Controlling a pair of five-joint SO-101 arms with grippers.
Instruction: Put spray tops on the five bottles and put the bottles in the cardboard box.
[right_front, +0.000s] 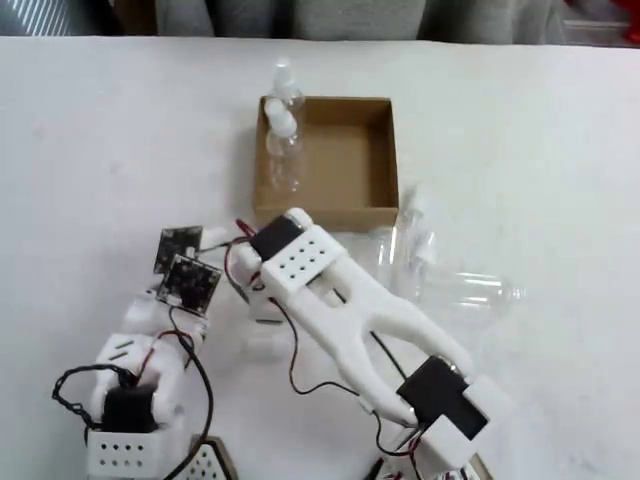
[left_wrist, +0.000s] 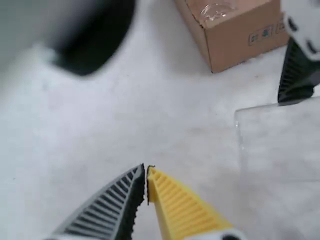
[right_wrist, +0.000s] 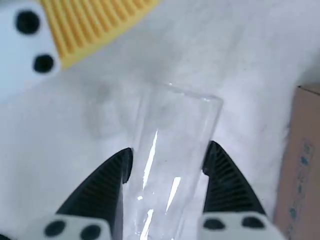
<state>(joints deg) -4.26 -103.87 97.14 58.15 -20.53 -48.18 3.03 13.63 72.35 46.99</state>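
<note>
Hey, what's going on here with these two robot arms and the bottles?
The right pincer is gripping a clear bottle just in front of the box. The left pincer is shut and empty, close by over the table. A capped bottle lies in the box, and loose bottles lie on the table beside it.
</note>
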